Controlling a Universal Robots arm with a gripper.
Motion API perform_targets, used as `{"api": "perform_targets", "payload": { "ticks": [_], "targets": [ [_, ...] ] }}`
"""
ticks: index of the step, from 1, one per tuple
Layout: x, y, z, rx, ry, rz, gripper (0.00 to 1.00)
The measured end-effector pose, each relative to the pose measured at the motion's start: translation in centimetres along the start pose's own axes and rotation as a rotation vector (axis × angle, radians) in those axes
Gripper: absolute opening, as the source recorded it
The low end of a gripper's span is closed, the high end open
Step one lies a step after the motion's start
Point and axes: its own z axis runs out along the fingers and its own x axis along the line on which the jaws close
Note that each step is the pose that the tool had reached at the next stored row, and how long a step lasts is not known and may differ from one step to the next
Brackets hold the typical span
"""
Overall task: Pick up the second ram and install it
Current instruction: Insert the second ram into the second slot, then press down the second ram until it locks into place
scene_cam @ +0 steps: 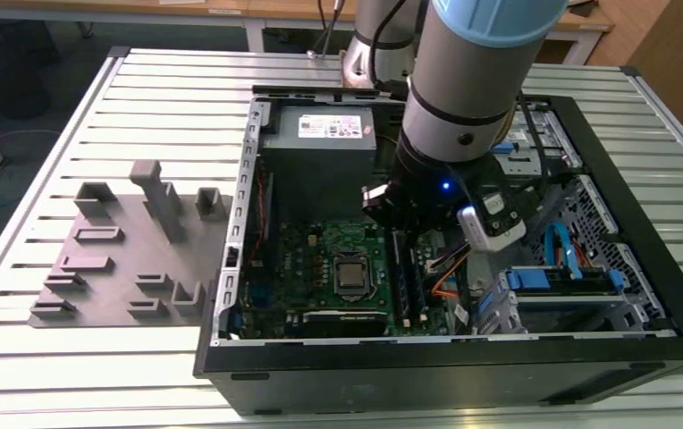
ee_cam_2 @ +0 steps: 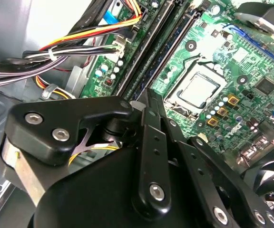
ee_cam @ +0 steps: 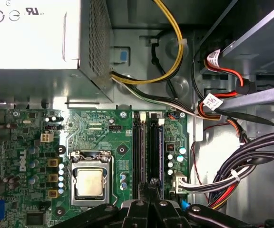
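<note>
My gripper [scene_cam: 400, 234] is down inside the open computer case, just over the memory slots beside the processor socket [ee_cam: 90, 183]. Its black fingers [ee_cam: 152, 186] are pressed together, tips [ee_cam_2: 148, 96] pointing at the far part of the slots. The second ram [ee_cam: 155, 149] is a long dark blue-green strip standing in the slot farther from the socket, in line with the fingertips; it is also visible in the exterior view [scene_cam: 412, 284]. Whether the fingers pinch its end or only rest over it, I cannot tell. A second dark slot [ee_cam: 138, 152] runs alongside.
Bundled cables [ee_cam: 251, 161] and a drive bay with blue caddies [scene_cam: 562, 277] crowd the slots' outer side. The power supply [scene_cam: 317, 134] fills the case's far end. A grey fixture plate with blocks [scene_cam: 127, 259] lies on the slatted table at the exterior view's left.
</note>
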Motion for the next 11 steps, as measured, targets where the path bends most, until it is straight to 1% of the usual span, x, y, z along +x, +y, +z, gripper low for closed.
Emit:
{"api": "perform_targets", "payload": {
  "ticks": [6, 7, 11],
  "targets": [
    [0.01, 0.07, 0.09, 0.0004, 0.0001, 0.0, 0.07],
    [0.02, 0.26, 0.27, 0.0005, 0.0001, 0.0, 0.07],
    [0.04, 1.67, 1.09, 0.0, 0.0, 0.0, 0.07]
  ]
}}
